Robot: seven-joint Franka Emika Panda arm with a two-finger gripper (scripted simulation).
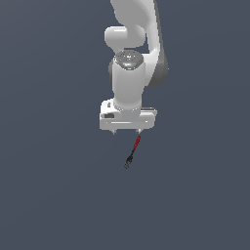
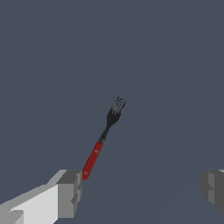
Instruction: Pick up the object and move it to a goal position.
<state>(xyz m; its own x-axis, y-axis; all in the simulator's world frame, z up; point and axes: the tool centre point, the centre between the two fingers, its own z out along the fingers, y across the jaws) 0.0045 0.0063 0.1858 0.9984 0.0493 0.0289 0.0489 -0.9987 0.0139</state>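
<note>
— Looking at the fork first: where does it sit?

— On the plain dark grey ground, lying at a slant. Its red handle is the end nearest the gripper; the black pronged end points away from it. In the exterior view the fork runs down and toward the exterior view's left from just under the gripper's finger on the exterior view's right.

— Is the gripper holding it?

— No. In the wrist view the two fingers stand wide apart, one at each side of the frame, with bare ground between them. The tip of the red handle ends right at the corner of one grey fingertip; whether it touches that pad I cannot tell. The other fingertip is well apart from the fork.

— So the fork is not between the fingers?

— Only its handle end reaches the edge of the gap; the rest lies outside it, beyond the fingertips.

— And the arm?

— White, coming down from above in the exterior view, wrist pointing straight down, with the short fingers just below the white hand body.
</note>
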